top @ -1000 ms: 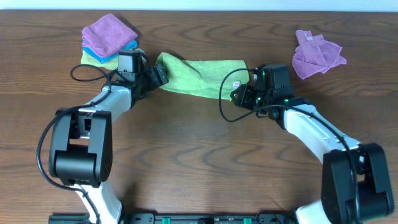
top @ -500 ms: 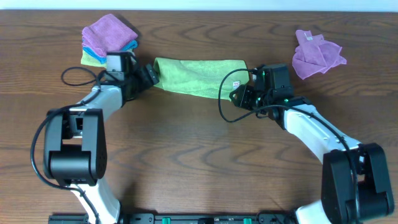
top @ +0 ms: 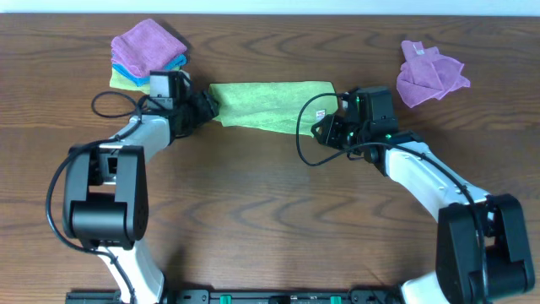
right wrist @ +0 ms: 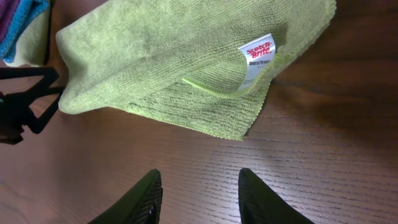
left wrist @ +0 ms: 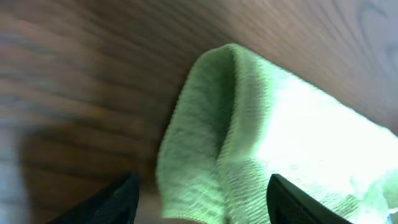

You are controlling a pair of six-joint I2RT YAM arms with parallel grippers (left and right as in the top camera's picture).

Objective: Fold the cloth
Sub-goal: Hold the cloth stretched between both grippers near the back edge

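The lime-green cloth [top: 268, 105] lies folded into a strip at the middle back of the table, its white-and-red tag [right wrist: 257, 55] at the right end. My left gripper [top: 207, 105] is open at the cloth's left end, and the folded edge [left wrist: 211, 149] sits between its fingers. My right gripper [top: 323, 128] is open and empty just in front of the cloth's right corner [right wrist: 242, 127], apart from it, over bare wood.
A stack of purple, blue and yellow-green cloths [top: 148, 51] sits at the back left, just behind my left arm. A crumpled purple cloth [top: 429, 73] lies at the back right. The wooden table [top: 270, 219] stretches out in front.
My left gripper drew back left off the cloth end, then came right to it again. The cloth's left end now lies flatter. The right arm has not moved.
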